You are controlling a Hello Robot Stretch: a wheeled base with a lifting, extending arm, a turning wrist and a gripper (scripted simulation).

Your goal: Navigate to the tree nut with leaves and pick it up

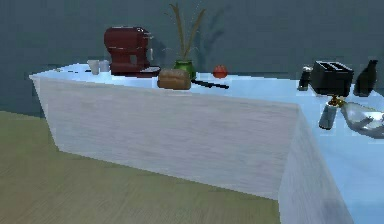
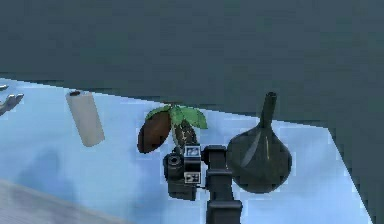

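Step in hand: grasping the nut (image 2: pixel 156 131). In the arm side view it lies on the table (image 2: pixel 60 160), a brown body with green leaves, between a white cylinder (image 2: pixel 86 118) and a dark vase (image 2: pixel 262 152). The arm (image 2: pixel 222 198) reaches over the table, with the fingers (image 2: pixel 175 161) at the nut's near end. I cannot tell their state, nor whether they have hold of anything, because the nut rests on the table right behind them.

Judgement: take the brown body, not the leaves, which would likely slip. Lift straight up before retracting.

The vase stands just beside the arm and is the likeliest thing to get knocked; the cylinder is farther off.

Forward view: red coffee machine (image 1: pixel 127 50), potted plant (image 1: pixel 185 60), loaf (image 1: pixel 173 80), toaster (image 1: pixel 330 77).
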